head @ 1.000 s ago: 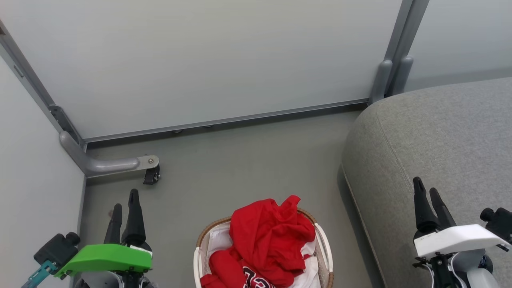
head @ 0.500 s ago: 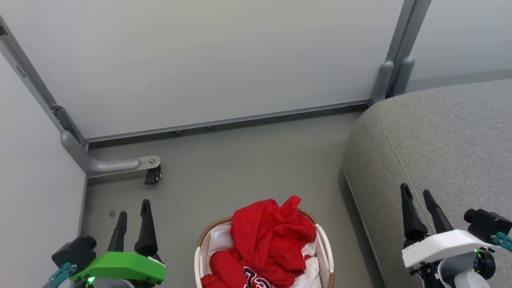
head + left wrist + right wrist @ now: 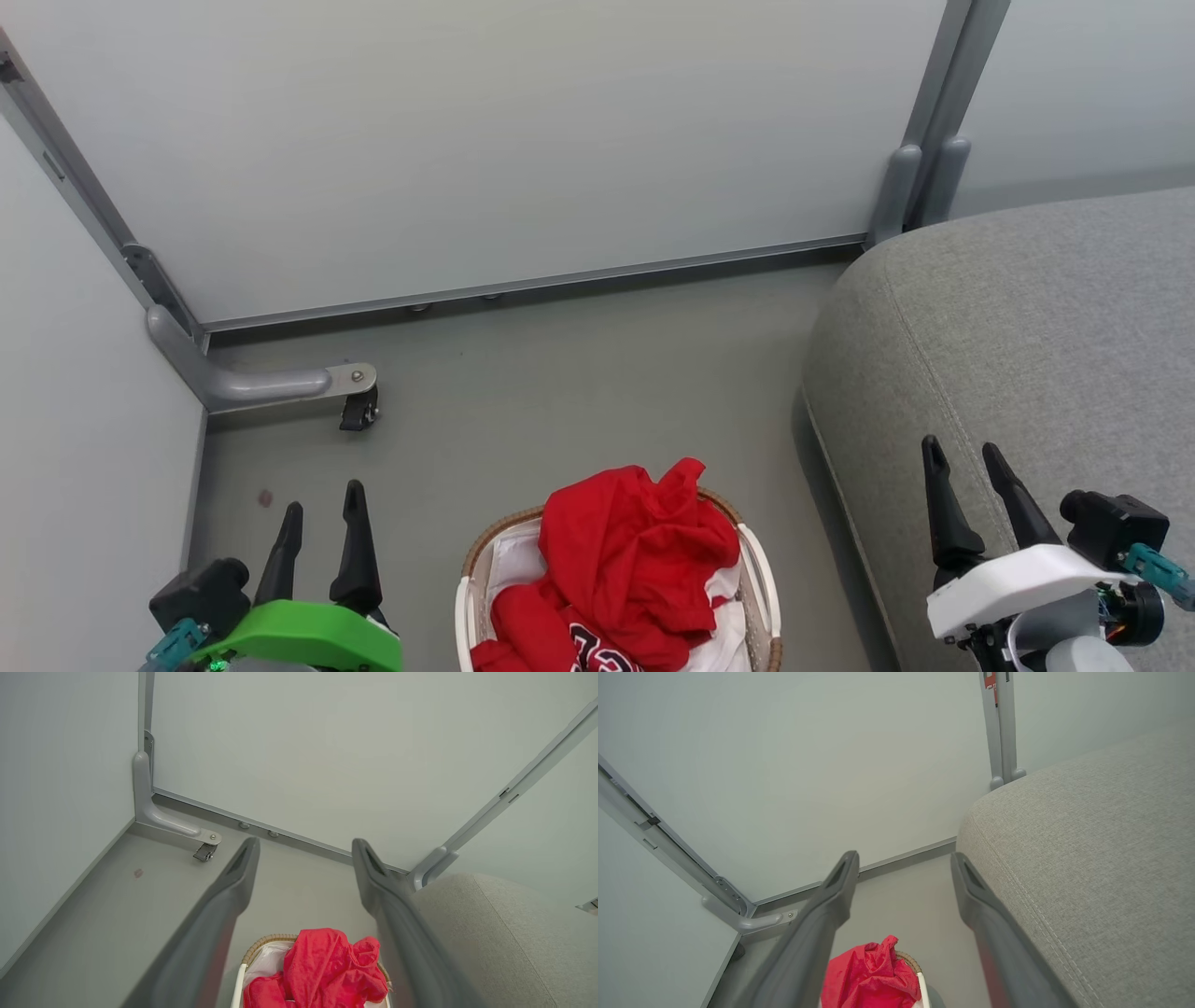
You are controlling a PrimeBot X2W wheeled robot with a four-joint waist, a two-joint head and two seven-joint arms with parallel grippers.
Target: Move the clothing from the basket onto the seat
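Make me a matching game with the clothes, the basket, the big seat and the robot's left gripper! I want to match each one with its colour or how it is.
Things:
1. clothing
2. basket
3. seat
4. left gripper

Descriptions:
A. open, holding nothing, at the lower left of the head view
B. grey fabric, at the right of the head view
C. red, heaped in a pile
D. oval, with a tan woven rim

Right pairs: 1-C, 2-D, 3-B, 4-A
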